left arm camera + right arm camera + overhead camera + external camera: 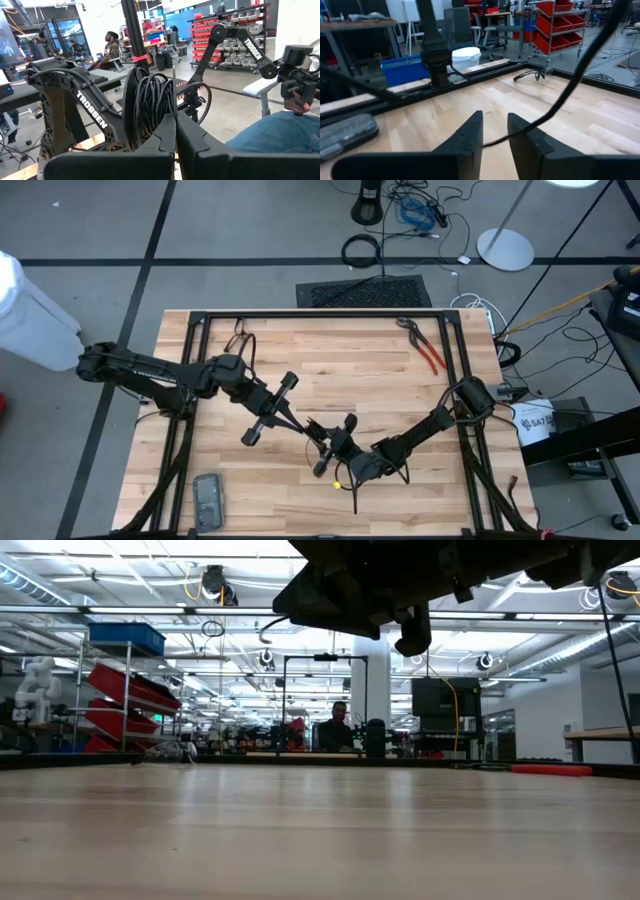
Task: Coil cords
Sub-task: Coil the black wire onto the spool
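The black cord (150, 100) is gathered in a bundle of several turns, and my left gripper (176, 120) is shut on it, raised above mid-table (300, 425). One strand (560, 100) runs down from there into the gap of my right gripper (494, 120). The right gripper stands open and lower, just to the right (322, 442), with a finger on each side of the strand. Whether they touch it I cannot tell. More cord (355, 495) trails below the right arm, near a small yellowish piece (338, 483). My left gripper pinches the cord bundle between its two fingers, low on the turns (155, 135), several strands at once. The fingers lie level, pointing toward the table's right. The bundle stands out past the fingertips, lifted clear of the table.
Red-handled pliers (425, 345) lie at the back right. A grey case (208, 500) lies near the front left edge. A dark looped thing (240, 335) sits at the back left by the black frame (320, 314) that rims the table.
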`<state>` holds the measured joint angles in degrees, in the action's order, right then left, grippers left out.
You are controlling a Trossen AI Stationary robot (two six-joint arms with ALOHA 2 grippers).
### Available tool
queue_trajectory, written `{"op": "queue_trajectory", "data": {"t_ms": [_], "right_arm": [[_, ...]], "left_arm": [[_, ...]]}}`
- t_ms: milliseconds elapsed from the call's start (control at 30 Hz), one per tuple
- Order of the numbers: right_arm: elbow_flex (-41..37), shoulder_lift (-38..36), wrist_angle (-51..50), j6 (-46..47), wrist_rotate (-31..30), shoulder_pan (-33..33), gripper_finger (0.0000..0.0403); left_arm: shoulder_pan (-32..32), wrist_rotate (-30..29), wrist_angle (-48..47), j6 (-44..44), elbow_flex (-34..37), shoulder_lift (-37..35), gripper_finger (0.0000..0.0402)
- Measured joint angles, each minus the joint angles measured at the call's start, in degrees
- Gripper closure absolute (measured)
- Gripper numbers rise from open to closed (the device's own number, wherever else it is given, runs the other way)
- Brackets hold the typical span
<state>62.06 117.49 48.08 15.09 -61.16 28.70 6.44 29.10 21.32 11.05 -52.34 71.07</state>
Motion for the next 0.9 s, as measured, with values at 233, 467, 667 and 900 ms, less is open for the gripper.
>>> {"op": "queue_trajectory", "data": {"t_ms": [233,467,667,900], "right_arm": [[0.00,0.02,-1.50,0.50,-0.40,0.94,0.0339],[0.00,0.02,-1.49,0.59,-0.45,1.04,0.0339],[0.00,0.02,-1.49,0.97,-0.75,1.28,0.0339],[0.00,0.02,-1.58,0.40,-2.04,2.24,0.0339]], "left_arm": [[0.00,0.00,0.00,0.01,0.00,0.00,0.0400],[0.00,0.00,0.00,-0.09,0.00,0.00,0.0400],[0.00,0.00,0.00,-0.11,0.00,0.00,0.0400],[0.00,0.00,-0.02,-0.13,0.00,0.00,0.0400]]}}
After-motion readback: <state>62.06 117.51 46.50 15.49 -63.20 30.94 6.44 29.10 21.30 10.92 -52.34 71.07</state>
